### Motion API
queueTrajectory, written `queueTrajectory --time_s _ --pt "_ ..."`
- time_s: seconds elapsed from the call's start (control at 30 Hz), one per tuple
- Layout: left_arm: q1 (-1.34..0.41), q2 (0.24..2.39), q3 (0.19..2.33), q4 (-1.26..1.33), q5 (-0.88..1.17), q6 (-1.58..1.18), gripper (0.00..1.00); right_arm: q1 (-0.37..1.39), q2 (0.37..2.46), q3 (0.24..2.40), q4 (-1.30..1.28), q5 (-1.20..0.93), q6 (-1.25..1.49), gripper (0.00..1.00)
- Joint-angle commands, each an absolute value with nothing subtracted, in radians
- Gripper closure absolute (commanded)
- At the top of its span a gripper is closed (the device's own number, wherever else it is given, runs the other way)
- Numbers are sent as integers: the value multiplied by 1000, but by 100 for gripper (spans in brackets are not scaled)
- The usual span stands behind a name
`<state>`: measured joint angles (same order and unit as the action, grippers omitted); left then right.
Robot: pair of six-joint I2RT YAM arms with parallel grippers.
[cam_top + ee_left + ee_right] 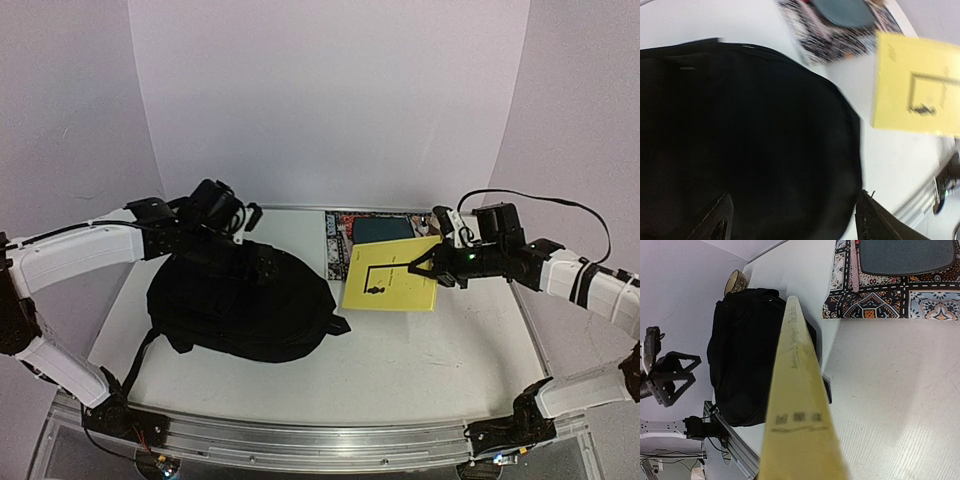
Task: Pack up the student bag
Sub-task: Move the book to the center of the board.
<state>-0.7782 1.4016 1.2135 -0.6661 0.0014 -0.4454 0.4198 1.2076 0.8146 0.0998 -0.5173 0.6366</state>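
Lying on the left half of the counter [430,360], the black student bag [240,305] keeps its inside hidden. The left hand [795,218] hovers above it, fingers spread wide. The right hand [425,262] grips a yellow book [392,280] beside the bag.

A white table [420,350] stands inside pale backdrop walls [330,90], with a metal rail [300,440] along its near edge. At the far middle lies 1 flat cloth mat with a colourful ornamental tile pattern [338,245]. On it rests a dark teal flat item with rounded corners [382,229], and just beside that lies a thin pink stick [855,265]. A yellow book [392,273] sits nearer the front, its far edge overlapping the patterned mat. Its cover bears a dark line frame and 1 small figure. The right wrist view shows a small tan bowl [735,281] near the table's far edge.
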Motion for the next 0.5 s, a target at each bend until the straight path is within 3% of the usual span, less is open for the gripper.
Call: queueTrajectory --time_s 0.0,0.3,0.47 --pt "-933 1520 1332 -682 -26 -469 17 420 1140 838 122 -507 588 100" --pt "-1017 1783 1512 -895 -202 -446 21 419 1118 826 115 -520 586 100" --pt "-1024 1855 1547 -925 -180 -433 27 420 1115 824 115 -518 584 100"
